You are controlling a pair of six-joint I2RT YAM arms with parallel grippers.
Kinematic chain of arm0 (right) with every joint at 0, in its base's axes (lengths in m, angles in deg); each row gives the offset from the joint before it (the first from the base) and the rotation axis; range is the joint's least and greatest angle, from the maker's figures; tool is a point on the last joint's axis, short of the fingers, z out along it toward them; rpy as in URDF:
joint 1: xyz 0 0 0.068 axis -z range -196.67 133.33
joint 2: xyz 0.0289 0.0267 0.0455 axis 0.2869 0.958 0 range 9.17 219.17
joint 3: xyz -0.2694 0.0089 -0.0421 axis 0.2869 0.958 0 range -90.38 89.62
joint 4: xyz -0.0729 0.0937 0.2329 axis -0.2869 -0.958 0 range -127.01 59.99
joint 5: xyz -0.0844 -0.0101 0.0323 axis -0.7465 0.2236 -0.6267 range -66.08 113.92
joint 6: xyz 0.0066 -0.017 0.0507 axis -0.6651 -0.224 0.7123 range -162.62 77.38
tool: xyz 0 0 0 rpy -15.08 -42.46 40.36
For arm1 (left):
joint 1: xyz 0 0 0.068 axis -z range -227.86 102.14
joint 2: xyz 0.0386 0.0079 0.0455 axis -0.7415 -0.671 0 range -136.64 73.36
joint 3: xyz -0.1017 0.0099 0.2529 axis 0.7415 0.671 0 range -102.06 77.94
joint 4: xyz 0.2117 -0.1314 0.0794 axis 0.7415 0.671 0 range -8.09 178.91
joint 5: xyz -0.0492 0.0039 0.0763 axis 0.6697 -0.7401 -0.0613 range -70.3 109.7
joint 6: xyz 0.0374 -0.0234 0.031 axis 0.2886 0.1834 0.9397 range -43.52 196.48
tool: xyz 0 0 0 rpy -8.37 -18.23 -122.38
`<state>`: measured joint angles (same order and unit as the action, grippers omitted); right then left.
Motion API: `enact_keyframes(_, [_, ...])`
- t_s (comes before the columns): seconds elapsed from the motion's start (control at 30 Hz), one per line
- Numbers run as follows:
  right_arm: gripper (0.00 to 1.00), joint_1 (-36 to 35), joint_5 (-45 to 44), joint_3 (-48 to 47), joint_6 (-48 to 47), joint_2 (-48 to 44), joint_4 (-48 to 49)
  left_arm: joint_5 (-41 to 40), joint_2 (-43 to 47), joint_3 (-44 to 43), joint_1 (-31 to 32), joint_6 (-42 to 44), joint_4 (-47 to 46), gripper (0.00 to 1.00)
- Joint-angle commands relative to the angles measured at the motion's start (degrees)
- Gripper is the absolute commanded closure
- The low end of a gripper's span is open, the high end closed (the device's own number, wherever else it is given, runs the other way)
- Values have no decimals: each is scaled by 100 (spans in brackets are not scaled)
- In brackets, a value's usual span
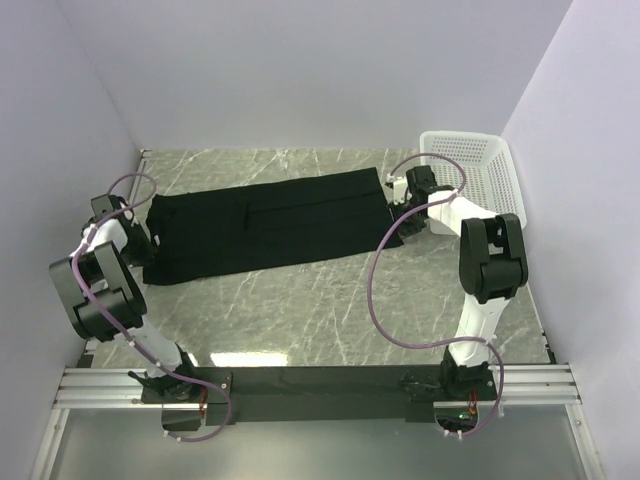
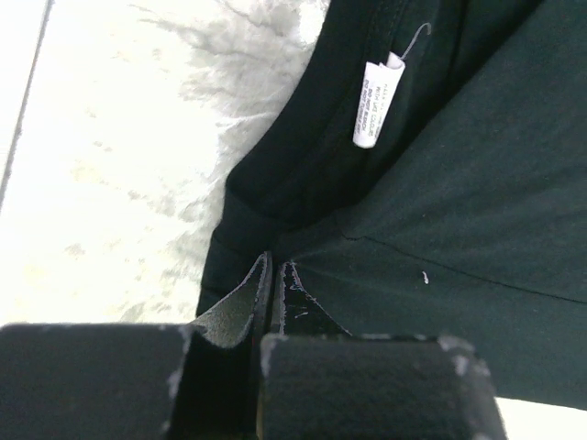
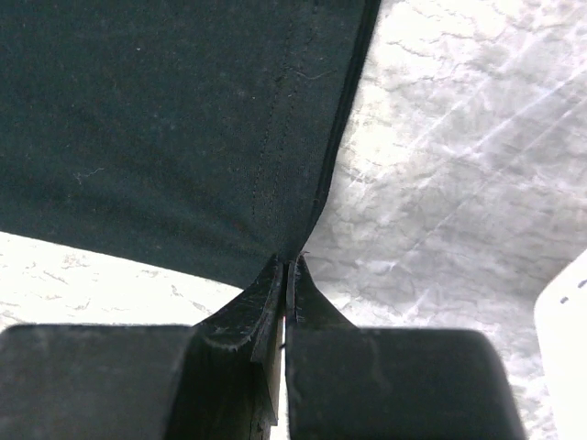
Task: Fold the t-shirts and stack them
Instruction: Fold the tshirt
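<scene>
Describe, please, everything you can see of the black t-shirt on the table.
The black t-shirt is plain matte cloth, folded into a long band lying flat across the marble table. A white care label shows at its left end, a double-stitched hem at its right. The left gripper pinches the left end and the right gripper the right edge, both shut on it.

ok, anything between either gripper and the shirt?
Nothing visible. The left gripper is shut on the t-shirt at its left end, the right gripper at its right edge. The basket stands off to the right.
</scene>
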<state>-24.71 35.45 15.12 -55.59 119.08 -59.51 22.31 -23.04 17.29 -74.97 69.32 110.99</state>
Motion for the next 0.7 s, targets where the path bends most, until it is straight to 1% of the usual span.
enact_keyframes(0.0, [100, 144, -406, 58, -170, -347, 120, -437, 630, -44, -48, -110, 184, 99])
enact_keyframes(0.13, [100, 144, -230, 50, -223, -365, 50, -420, 868, 8, -40, -268, 457, 99])
enact_keyframes(0.27, [100, 144, -186, -3, -215, -277, 40, -314, 1018, 280, -40, -427, 537, 99])
enact_keyframes(0.37, [100, 135, -134, -12, -232, -259, 14, -402, 729, 378, -48, -427, 502, 99])
enact_keyframes(0.47, [100, 135, -116, -47, -267, -233, -21, -463, 1, 211, -40, -585, 450, 99])
enact_keyframes(0.53, [100, 135, -142, -38, -294, -242, -30, -551, -177, 97, -40, -629, 397, 99])
enact_keyframes(0.67, [100, 118, -221, -3, -320, -286, 14, -1086, -309, -97, -48, -612, 388, 97])
